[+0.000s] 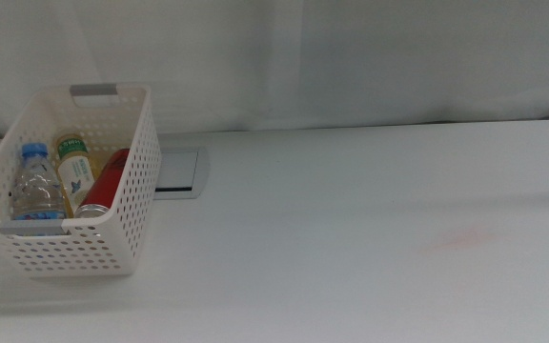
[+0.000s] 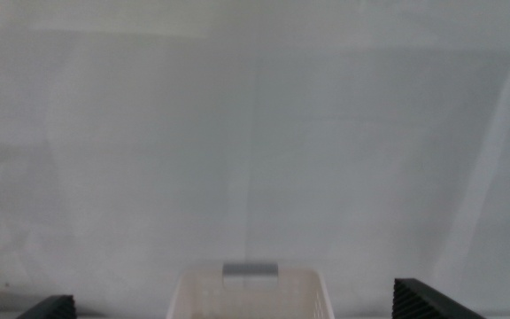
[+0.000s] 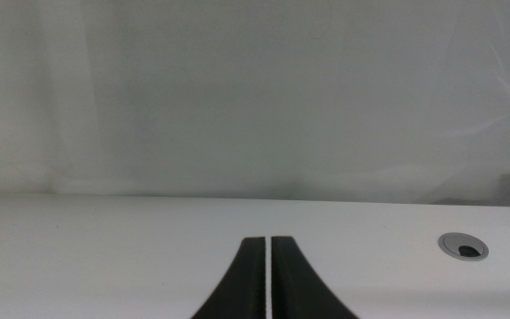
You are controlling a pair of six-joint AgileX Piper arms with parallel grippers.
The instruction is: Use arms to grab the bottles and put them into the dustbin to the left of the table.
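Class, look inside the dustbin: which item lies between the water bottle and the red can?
The yellow tea bottle lies between the water bottle and the red can in the dustbin, as the middle view shows.

A grey cable-port plate [image 1: 177,172], a round grommet [image 3: 465,247] and, perhaps, a faint reddish smear [image 1: 456,238].

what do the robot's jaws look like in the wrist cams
Only the jaw tips show. The left gripper has two black jaws with ridged, sawtooth edges. The right gripper has two smooth black jaws that flare wider toward the base. No cables or markings are visible.
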